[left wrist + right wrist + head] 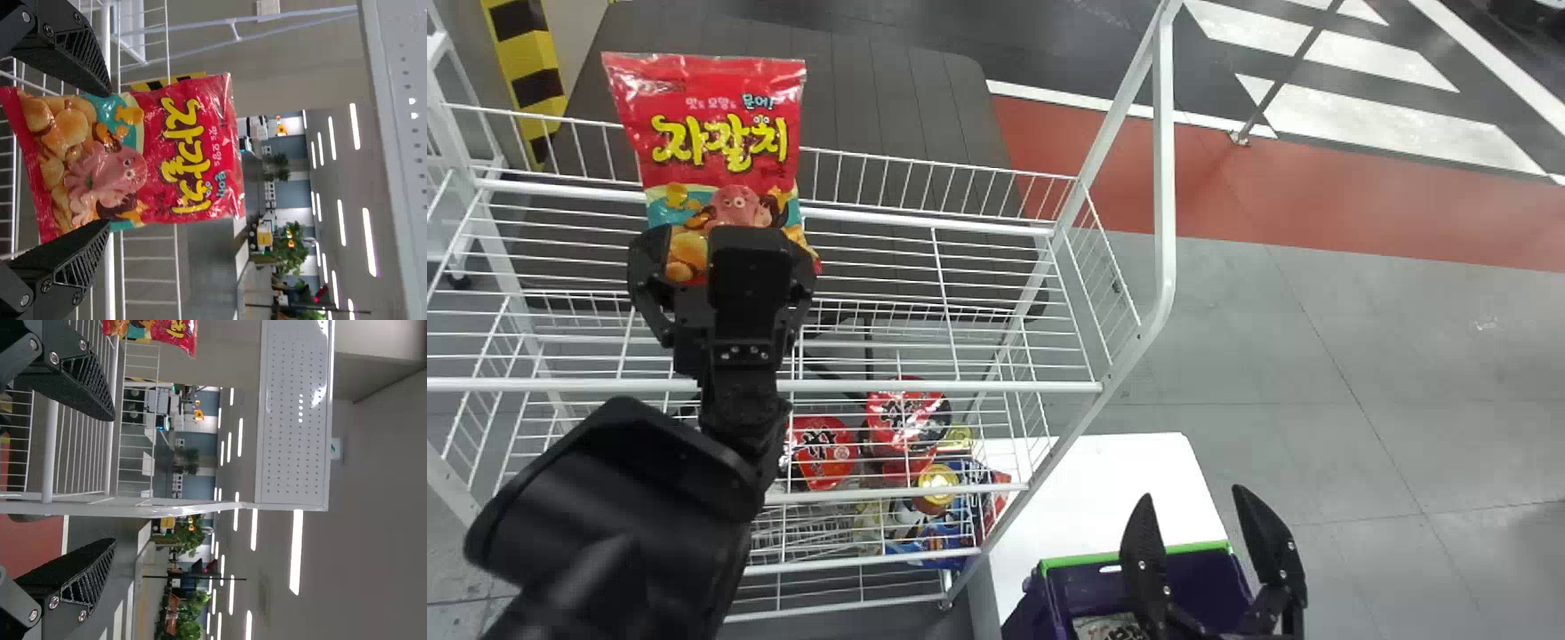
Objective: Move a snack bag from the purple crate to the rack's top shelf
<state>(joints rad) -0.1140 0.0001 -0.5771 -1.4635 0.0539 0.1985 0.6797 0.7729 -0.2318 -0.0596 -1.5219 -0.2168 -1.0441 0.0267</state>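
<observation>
left gripper (109,159) is pinching the snack bag (716,133) by its sides nr the bottom, fingers set fairly wide; bag is showing upright over the rack's top shelf (938,267), can't tell if it's resting on the wires. main risk: if the fingers are parting w/ the base unsupported, bag's prob dropping or tipping, maybe over the front bar (960,387). too hard a squeeze could be crumpling the film & making it cling. right gripper (1190,494) is idling by the purple crate (1080,558), fingers wide.
</observation>
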